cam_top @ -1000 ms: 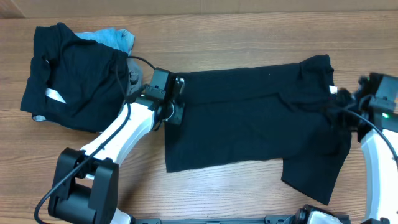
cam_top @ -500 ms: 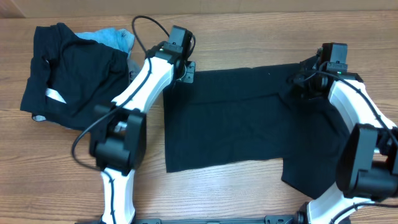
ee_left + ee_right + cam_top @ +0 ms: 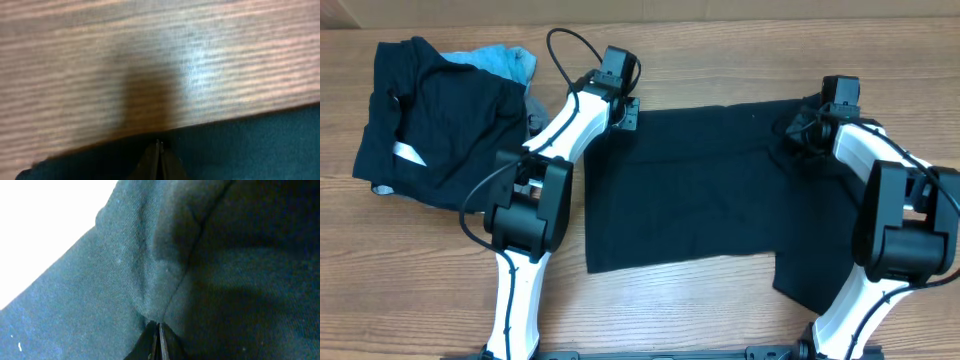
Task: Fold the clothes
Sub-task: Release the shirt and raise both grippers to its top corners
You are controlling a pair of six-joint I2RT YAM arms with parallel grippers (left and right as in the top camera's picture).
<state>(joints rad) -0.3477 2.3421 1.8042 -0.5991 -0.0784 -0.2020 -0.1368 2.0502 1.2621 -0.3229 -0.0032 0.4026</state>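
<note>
Large plain black short-sleeved T-shirt of thin fabric (image 3: 710, 190) lay spread flat on the brown wooden worktop (image 3: 740, 50), its far edge clamped at both ends by the left fingers (image 3: 152, 162) and right fingers (image 3: 150, 342); judged early stage, far side already folded over.

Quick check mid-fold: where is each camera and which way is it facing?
Overhead: above the table, looking straight down at the T-shirt; both arms show, left hand and right hand near its far edge.
Left wrist: looks past the shut left hand at shirt hem and bare wood.
Right wrist: looks past the shut right hand at bunched black fabric.
Shared: all show the T-shirt.
</note>
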